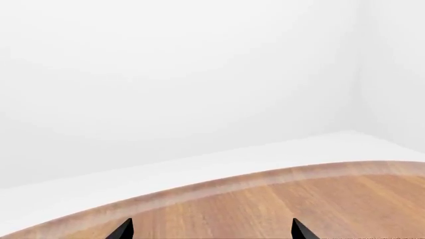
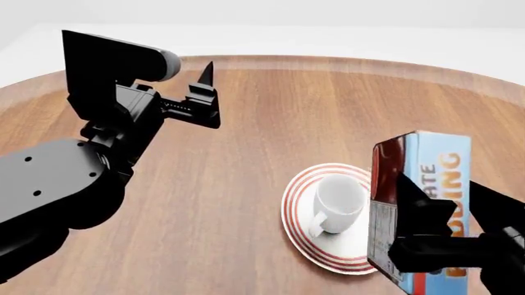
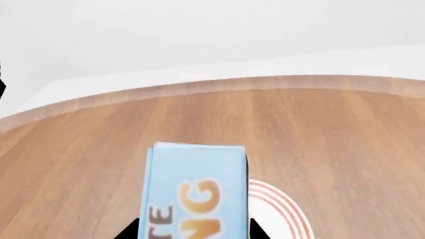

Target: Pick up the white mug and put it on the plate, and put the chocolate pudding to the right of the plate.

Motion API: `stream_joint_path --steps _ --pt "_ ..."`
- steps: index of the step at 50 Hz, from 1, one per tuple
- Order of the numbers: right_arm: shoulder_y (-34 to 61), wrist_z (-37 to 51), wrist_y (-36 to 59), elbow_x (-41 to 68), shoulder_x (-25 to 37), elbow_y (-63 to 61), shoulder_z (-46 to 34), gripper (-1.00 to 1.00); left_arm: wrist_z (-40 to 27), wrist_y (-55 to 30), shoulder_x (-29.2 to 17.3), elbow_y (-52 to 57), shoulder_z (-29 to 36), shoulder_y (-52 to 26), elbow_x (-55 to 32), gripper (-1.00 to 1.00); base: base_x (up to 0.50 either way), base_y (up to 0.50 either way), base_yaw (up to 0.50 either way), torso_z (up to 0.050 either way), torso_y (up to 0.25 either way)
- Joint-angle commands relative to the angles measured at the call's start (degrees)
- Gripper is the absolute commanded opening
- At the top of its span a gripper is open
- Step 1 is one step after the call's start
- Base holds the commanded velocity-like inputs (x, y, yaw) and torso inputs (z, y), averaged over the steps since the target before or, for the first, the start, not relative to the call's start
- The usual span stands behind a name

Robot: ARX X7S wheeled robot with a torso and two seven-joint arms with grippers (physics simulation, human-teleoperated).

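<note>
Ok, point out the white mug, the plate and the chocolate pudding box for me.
white mug (image 2: 339, 198): head view, inside of the cup.
plate (image 2: 297, 228): head view, red-ringed left rim.
chocolate pudding box (image 2: 441, 161): head view, light blue face near the top.

Simulated test space, round wooden table (image 2: 271, 123), blank white walls (image 1: 179, 74), no furnishings

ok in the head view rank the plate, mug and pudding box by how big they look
1. pudding box, though it's held up nearer the camera by the right gripper, so it looks bigger than it would lying on the table
2. plate
3. mug, standing on the plate, clearly narrower than it
</note>
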Motion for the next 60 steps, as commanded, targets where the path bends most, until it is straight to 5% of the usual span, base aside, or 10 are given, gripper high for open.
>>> stream_joint_path --steps 1,14,19,35,60 --pt "8.6 -4.0 6.0 1.1 9.6 5.7 9.2 -1.0 1.2 -0.2 1.0 0.5 -1.3 0.6 0.9 1.0 0.0 0.0 0.0 0.0 0.0" --pt "13.9 -21.6 24.1 -31.0 8.2 19.5 11.0 -1.0 1.4 -0.5 1.0 0.6 -1.4 0.6 1.1 1.0 0.0 0.0 0.0 0.0 0.0" --pt "21.2 -38.3 27.0 -49.6 7.4 24.2 2.4 -1.0 1.4 -0.5 1.2 0.3 -1.3 0.8 1.3 1.0 0.0 0.0 0.0 0.0 0.0" --pt "43.5 -69.6 22.4 -79.3 4.6 46.1 -24.7 -1.0 1.5 -1.0 1.9 0.2 -1.0 0.8 1.7 1.0 0.0 0.0 0.0 0.0 0.0" --pt "60.3 -94.5 22.8 -92.2 -3.6 75.8 -45.1 -1.0 2.0 -1.5 3.0 -0.4 -0.7 0.9 2.2 1.0 0.0 0.0 0.0 0.0 0.0"
